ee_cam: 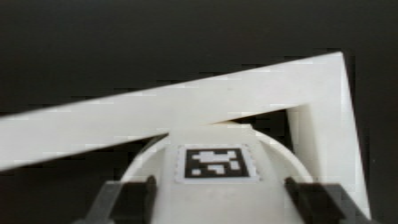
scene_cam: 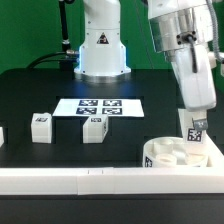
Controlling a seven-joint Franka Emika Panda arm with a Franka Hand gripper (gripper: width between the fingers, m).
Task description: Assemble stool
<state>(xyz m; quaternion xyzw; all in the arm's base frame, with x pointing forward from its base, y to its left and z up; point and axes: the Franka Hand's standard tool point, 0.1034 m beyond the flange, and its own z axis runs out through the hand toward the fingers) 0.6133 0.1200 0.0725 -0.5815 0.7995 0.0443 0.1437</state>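
Gripper: the gripper (scene_cam: 194, 122) hangs low on the exterior view's right, near side. Its two fingers (ee_cam: 128, 201) are clamped on a leg.
Held leg: the held leg (scene_cam: 197, 131) stands upright between the fingers. It shows a black-and-white tag (ee_cam: 215, 163). Its lower end is at the seat's right part. I cannot tell if it is pushed in.
Seat: the round white seat (scene_cam: 165, 155) lies flat in the near right corner, just beside the border bars (scene_cam: 60, 180).
Other legs: the middle leg (scene_cam: 94, 126) and the left leg (scene_cam: 42, 124) sit on the black table (scene_cam: 40, 90), well apart from the seat.
Marker board: the marker board (scene_cam: 100, 105) lies flat, farther back than the two loose legs.
Corner: in the wrist view, the border bars meet in a corner (ee_cam: 329, 70) beyond the held leg.
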